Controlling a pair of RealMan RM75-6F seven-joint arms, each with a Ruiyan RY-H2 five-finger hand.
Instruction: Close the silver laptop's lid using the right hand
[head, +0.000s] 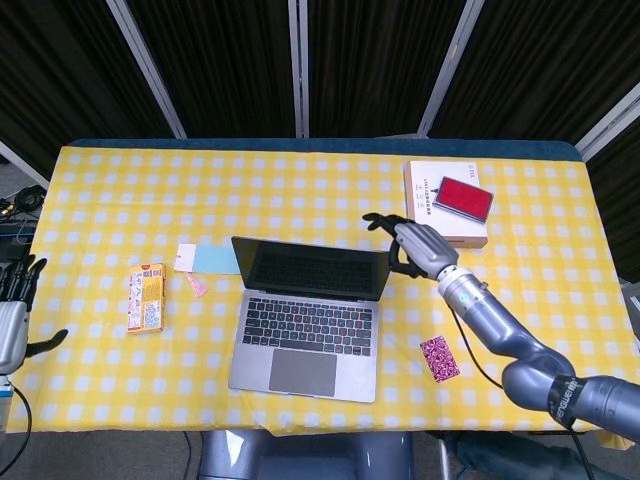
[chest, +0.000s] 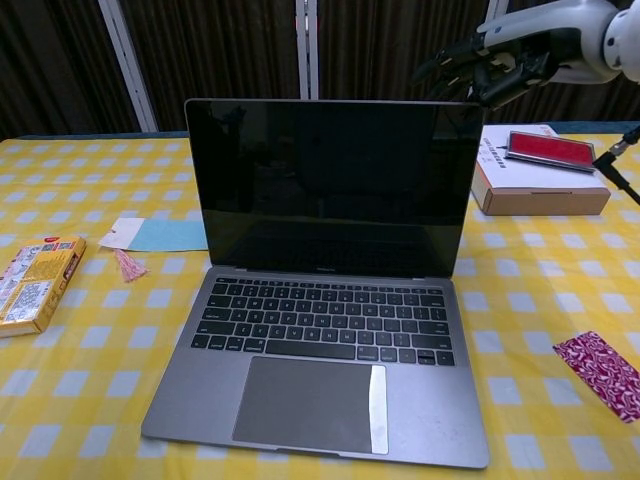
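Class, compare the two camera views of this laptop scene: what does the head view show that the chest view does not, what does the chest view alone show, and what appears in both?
Only the head view shows the left hand at the table's left edge and the whole yellow checked tablecloth. Only the chest view shows the laptop's dark screen face-on. Both show the open silver laptop, the right hand by its lid's upper right corner, the red case on its box, the snack packet and the patterned card.
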